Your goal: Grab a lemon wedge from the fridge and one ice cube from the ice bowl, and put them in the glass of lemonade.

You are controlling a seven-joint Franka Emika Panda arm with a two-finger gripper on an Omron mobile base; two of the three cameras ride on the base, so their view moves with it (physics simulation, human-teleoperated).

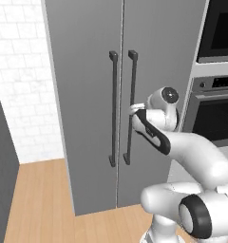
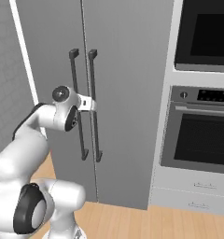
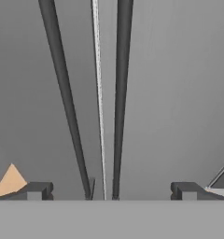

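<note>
Facing you is the fridge (image 1: pixel 87 118), its two grey doors closed, with the seam running down between the two dark vertical bar handles. Your gripper (image 1: pixel 133 109) is raised to about mid-height of the right handle (image 1: pixel 130 109) and sits right at it; from the left base view you cannot tell whether it touches the bar. From the right base view the gripper (image 2: pixel 91 103) reaches across both bars to the same handle (image 2: pixel 94 105). Looking along the hand, you see the fingers (image 3: pixel 37 190) spread wide apart, one tip low at each side, with the left handle (image 3: pixel 62 93), the door seam and the right handle (image 3: pixel 121 93) all running between them. Beside the fridge stands the black-fronted oven (image 2: pixel 205 140), with wooden floor (image 1: pixel 40 199) below
</note>
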